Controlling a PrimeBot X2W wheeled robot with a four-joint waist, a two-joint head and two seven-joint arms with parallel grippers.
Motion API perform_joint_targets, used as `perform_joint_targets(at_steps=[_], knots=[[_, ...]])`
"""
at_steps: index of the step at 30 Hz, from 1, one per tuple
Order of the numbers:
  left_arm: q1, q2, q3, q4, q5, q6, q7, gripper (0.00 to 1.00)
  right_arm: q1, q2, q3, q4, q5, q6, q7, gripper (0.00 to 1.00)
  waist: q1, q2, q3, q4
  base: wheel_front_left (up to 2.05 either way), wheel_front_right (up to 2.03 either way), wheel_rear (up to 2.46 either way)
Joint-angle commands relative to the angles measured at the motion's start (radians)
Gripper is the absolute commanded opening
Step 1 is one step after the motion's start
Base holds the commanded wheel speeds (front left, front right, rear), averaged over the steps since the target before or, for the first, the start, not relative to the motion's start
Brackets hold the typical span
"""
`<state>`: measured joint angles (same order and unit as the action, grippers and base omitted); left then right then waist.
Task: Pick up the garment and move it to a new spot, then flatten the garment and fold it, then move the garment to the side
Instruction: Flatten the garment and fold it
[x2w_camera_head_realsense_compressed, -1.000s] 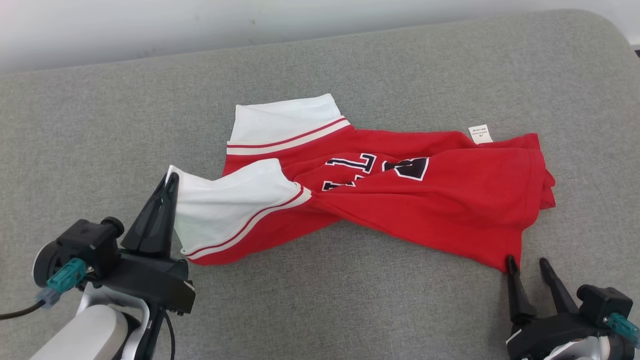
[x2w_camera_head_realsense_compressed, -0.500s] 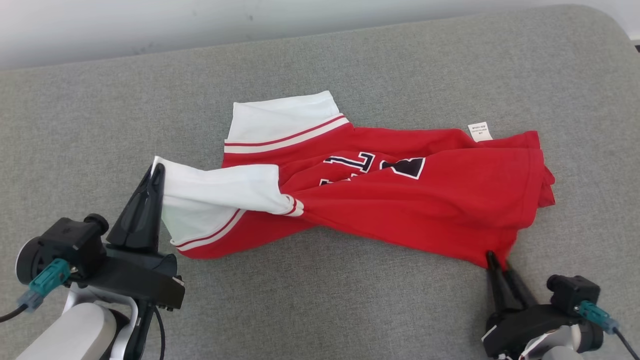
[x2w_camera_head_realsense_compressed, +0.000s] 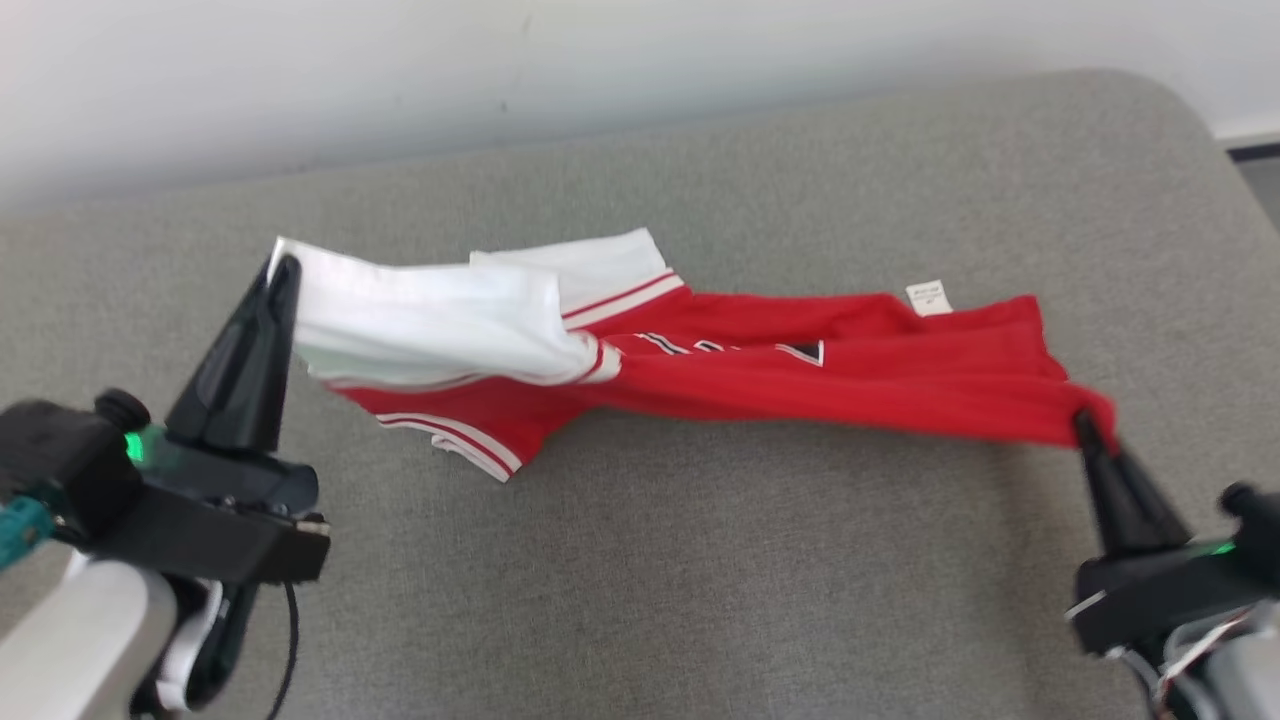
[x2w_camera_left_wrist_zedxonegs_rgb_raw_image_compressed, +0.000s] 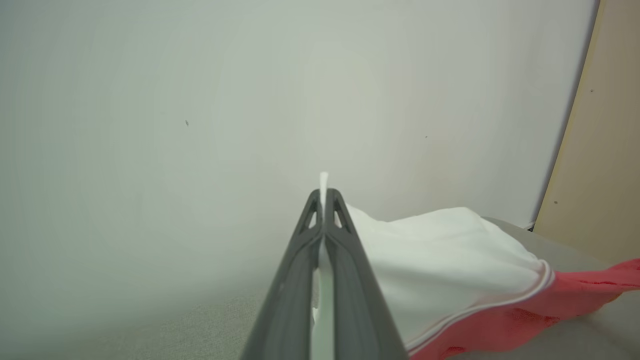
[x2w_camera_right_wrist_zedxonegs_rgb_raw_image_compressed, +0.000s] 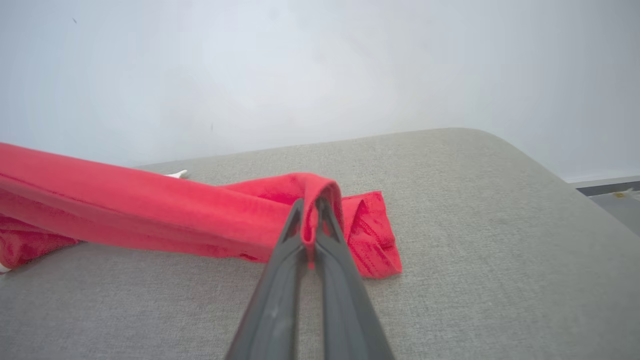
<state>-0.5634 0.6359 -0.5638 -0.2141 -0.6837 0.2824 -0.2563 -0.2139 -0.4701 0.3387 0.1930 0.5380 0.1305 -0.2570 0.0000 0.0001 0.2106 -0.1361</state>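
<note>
The garment (x2w_camera_head_realsense_compressed: 800, 385) is a red jersey with white, striped sleeves and dark lettering, stretched across the grey cushion between both arms. My left gripper (x2w_camera_head_realsense_compressed: 283, 268) is shut on a white sleeve edge at the garment's left end, lifted off the surface; the left wrist view has white cloth (x2w_camera_left_wrist_zedxonegs_rgb_raw_image_compressed: 440, 260) pinched between the closed fingers (x2w_camera_left_wrist_zedxonegs_rgb_raw_image_compressed: 345, 260). At the right end, my right gripper (x2w_camera_head_realsense_compressed: 1085, 425) is shut on the red hem corner. In the right wrist view, red cloth (x2w_camera_right_wrist_zedxonegs_rgb_raw_image_compressed: 150, 210) loops over that gripper's tips (x2w_camera_right_wrist_zedxonegs_rgb_raw_image_compressed: 310, 205).
The grey cushion (x2w_camera_head_realsense_compressed: 700, 580) fills the scene, with open fabric surface in front of the garment. A pale wall (x2w_camera_head_realsense_compressed: 500, 60) runs behind it. The cushion's rounded right corner (x2w_camera_head_realsense_compressed: 1180, 110) drops to a dark floor strip. A tan panel (x2w_camera_left_wrist_zedxonegs_rgb_raw_image_compressed: 595, 150) stands at the right.
My right gripper closed on the red hem corner and lifted it. My left gripper raised the white sleeve higher. The garment has drawn into a narrow band. The head camera tilted.
</note>
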Motion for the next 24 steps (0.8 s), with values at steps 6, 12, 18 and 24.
perform_joint_targets(at_steps=[6,12,18,24], knots=[[-0.095,0.025,0.023,0.011,-0.001,-0.077,-0.002,0.0,-0.056,-0.116,-0.052,-0.186,0.066,0.0,0.096,0.0,0.0,-0.0001,-0.116,-0.015,0.0,0.0,0.0],[-0.226,0.029,0.032,0.053,-0.046,-0.172,0.033,0.0,-0.218,-0.213,-0.07,-0.276,0.109,0.0,0.199,0.0,0.0,-0.0001,-0.179,-0.017,0.0,0.0,0.0],[-0.406,0.009,0.063,0.114,-0.09,-0.249,0.072,0.0,-0.425,-0.285,-0.027,-0.236,0.18,0.0,0.274,0.0,0.0,-0.0001,-0.218,0.009,0.0,0.0,0.0],[-0.581,-0.017,0.069,0.237,-0.108,-0.325,0.1,0.0,-0.596,-0.333,0.056,-0.164,0.242,0.0,0.283,0.0,0.0,-0.0001,-0.247,0.038,0.0,0.0,0.0]])
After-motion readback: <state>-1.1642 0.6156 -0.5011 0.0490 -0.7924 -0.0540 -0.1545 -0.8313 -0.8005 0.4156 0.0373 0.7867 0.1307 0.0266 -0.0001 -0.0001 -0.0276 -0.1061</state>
